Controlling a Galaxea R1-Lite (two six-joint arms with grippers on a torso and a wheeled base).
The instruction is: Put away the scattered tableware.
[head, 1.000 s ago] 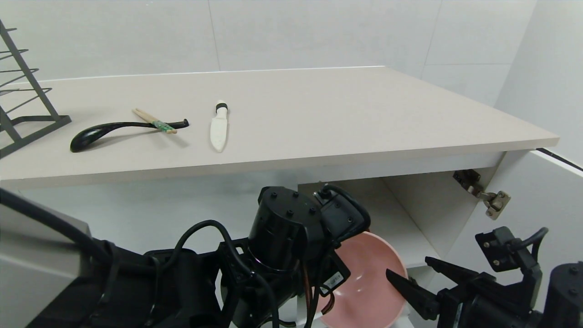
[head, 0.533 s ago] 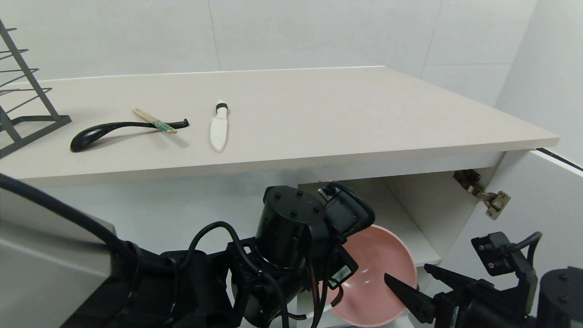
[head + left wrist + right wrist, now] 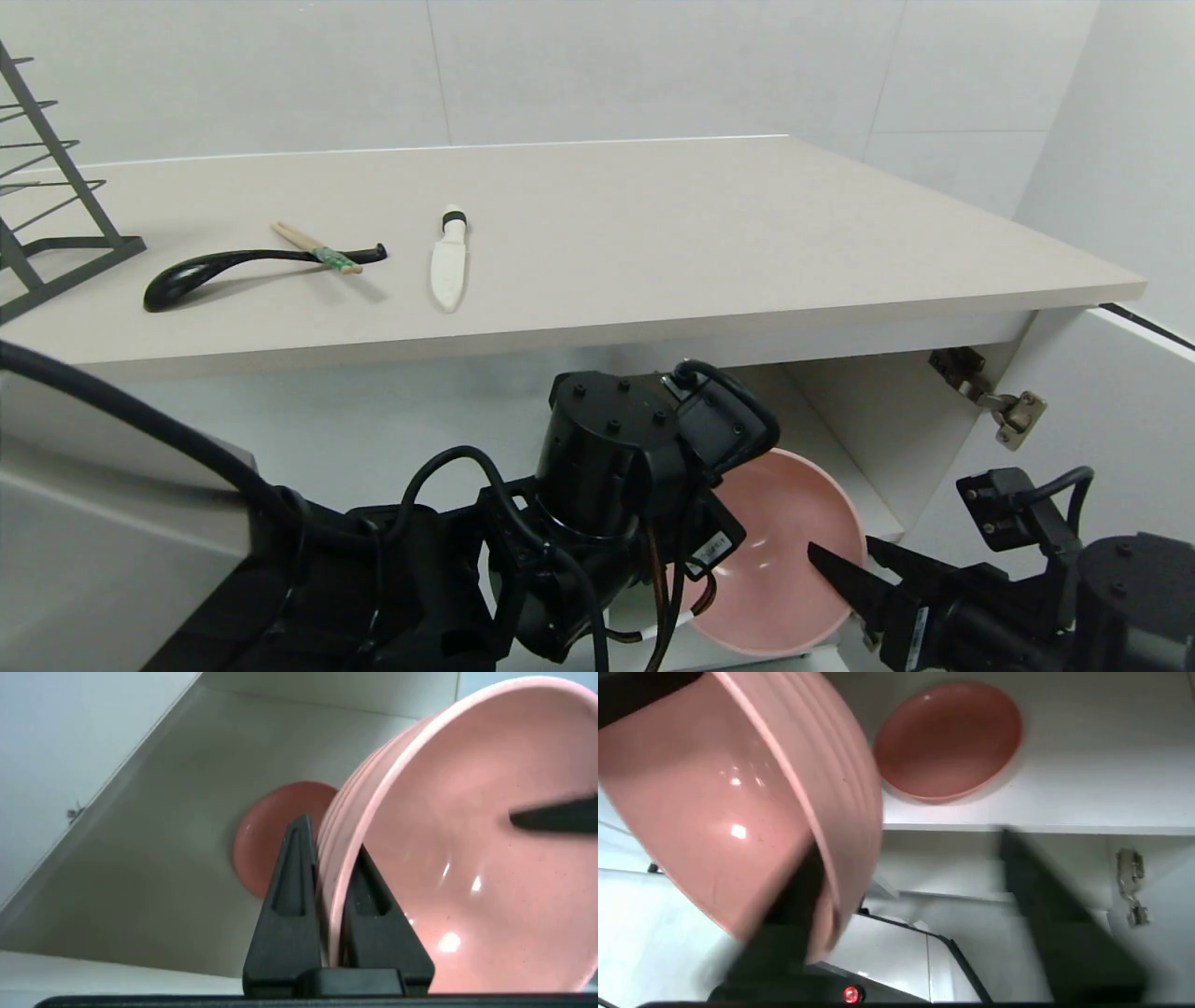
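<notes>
Gripped pink bowl (image 3: 784, 551) by rim, tilted, with left end effector (image 3: 329, 840), before open cabinet (image 3: 887, 411). Had right end effector (image 3: 840, 549) spread open, empty, tips just beside bowl. Saw pink plate (image 3: 948, 737) on shelf (image 3: 1102, 775) behind. Saw white knife (image 3: 449, 261), black spoon (image 3: 205, 271), chopsticks (image 3: 316, 247) on table (image 3: 700, 215) farther back.

Your counter (image 3: 653, 233) and open cabinet (image 3: 840, 411), by position.
At far left, rack (image 3: 47, 215); ladle (image 3: 215, 271) to its right, chopsticks (image 3: 317, 248) lying across its handle; knife (image 3: 450, 259) right of both. Below, plate (image 3: 948, 739) on the shelf (image 3: 1102, 775), bowl (image 3: 784, 560) in front of it.
</notes>
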